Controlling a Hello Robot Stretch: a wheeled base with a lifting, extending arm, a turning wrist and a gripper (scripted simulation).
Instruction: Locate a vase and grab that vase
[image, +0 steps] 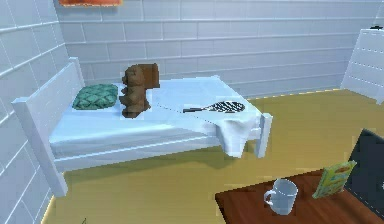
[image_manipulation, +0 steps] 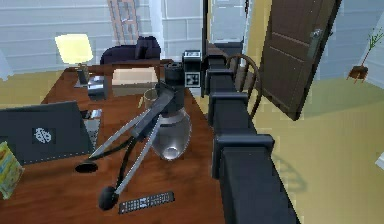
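Arm side view: arm (image_manipulation: 240, 150) reaches out along the wooden desk (image_manipulation: 70, 190), with the gripper (image_manipulation: 102, 177) over the desktop. Its thin fingers (image_manipulation: 120, 137) slant down toward the laptop (image_manipulation: 45, 130).
Task item: grey vase (image_manipulation: 173, 138), glossy and round-bodied, stands on the desk directly behind the gripper body, near the desk's arm-side edge. The two overlap in the picture, so I can't tell over, beside or touching.
Pincer state can't be read from this, and with the vase on the surface behind it I can't tell whether it holds anything.
Also on the desk:
- remote control (image_manipulation: 147, 203) near the front edge, just below the fingertips
- tan box (image_manipulation: 135, 78) and a yellow-shaded lamp (image_manipulation: 73, 47) at the far end

Dark brown door (image_manipulation: 300, 50) is off to the view's right, with a potted plant (image_manipulation: 365, 55) beyond it.
Forward view: white-framed bed (image: 40, 120) carrying a teddy bear (image: 138, 88), green pillow (image: 97, 96), tennis racket (image: 218, 106) and a white cloth (image: 232, 135) hanging over the side. A desk corner at bottom right has a white mug (image: 282, 194) and a book (image: 333, 178). White dresser (image: 368, 62) is at the right edge.
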